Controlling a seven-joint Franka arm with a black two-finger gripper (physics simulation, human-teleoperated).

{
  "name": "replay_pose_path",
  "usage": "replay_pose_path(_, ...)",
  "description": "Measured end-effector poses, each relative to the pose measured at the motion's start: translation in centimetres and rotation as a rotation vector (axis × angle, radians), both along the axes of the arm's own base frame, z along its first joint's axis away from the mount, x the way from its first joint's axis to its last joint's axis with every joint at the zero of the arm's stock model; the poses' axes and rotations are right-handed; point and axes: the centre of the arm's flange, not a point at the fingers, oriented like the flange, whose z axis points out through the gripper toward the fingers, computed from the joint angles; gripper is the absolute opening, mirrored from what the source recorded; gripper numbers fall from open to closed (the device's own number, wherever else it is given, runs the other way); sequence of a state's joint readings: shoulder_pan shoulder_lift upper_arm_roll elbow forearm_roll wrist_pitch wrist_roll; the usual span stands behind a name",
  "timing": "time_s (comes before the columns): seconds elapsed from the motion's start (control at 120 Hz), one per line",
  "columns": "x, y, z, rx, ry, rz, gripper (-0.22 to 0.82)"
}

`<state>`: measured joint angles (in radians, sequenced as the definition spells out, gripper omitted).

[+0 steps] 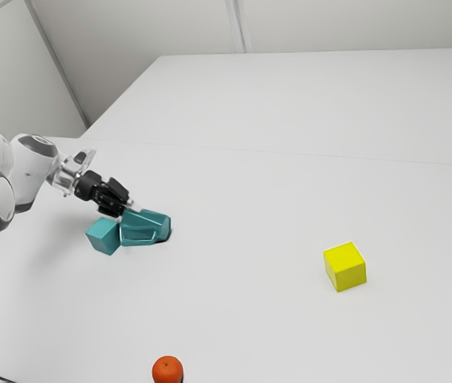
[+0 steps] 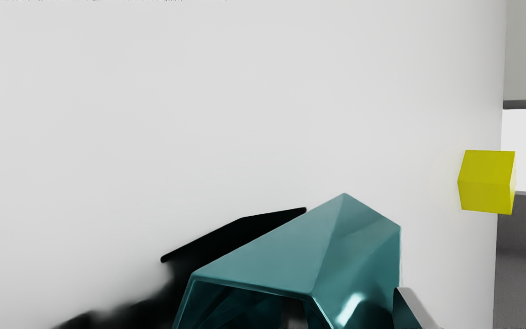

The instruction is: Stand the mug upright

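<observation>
The teal mug (image 1: 139, 227) lies on its side on the table, its handle toward the camera in the exterior view. My gripper (image 1: 133, 207) is tilted down at the mug's upper edge, by the end beside the teal cube. In the wrist view, the faceted mug (image 2: 299, 256) has its mouth facing my hand. The gripper (image 2: 350, 315) straddles the mug's wall there, its fingers apart: one shows at the mouth and the other beside the outer side. Contact from both sides is not visible. The mug's far end is hidden from the wrist camera.
A teal cube (image 1: 104, 236) sits right against or very near the mug's mouth end. The yellow cube (image 1: 345, 266) stands well off toward the exterior view's right. An orange fruit (image 1: 167, 369) rests near that view's bottom edge. All are on the white table (image 1: 249, 303).
</observation>
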<state>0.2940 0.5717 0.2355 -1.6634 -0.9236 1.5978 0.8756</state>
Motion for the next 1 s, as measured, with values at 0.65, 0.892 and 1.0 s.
replay_pose_path(0.65,-0.2,-4.7,5.7,-0.059,-0.028,-0.11,-0.17)
replay_pose_path(0.892,-0.9,-7.5,13.0,0.153,-0.007,-0.202,-0.17)
replay_pose_path(1.0,-0.8,-9.7,14.8,0.298,0.028,-0.249,-0.18)
